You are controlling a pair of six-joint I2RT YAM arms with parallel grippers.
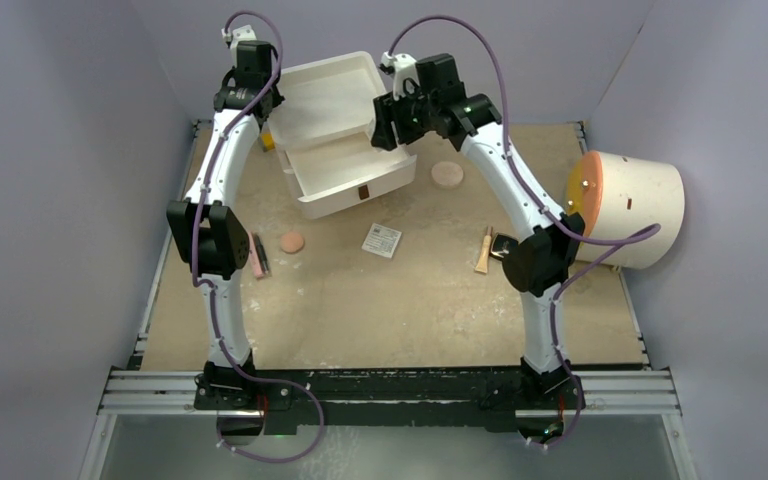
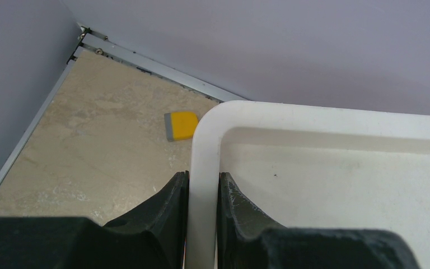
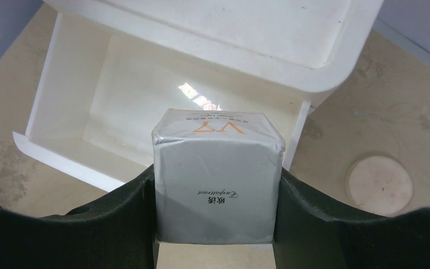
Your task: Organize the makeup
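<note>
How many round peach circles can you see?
2. The big disc lies right of the white box. The small disc lies left of the patterned packet, by the pink stick. Others may be hidden.

Plain lilac walls (image 1: 50, 200) enclose a mottled beige tabletop (image 1: 380, 310); light even.

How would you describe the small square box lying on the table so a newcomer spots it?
Find the white drawer unit at the far middle of the table, its drawer pulled open. Nearer than the drawer front lies a small flat box. It alone is square, white and patterned: the disc to its left is round and peach, the tube to its right slim and tan.
</note>
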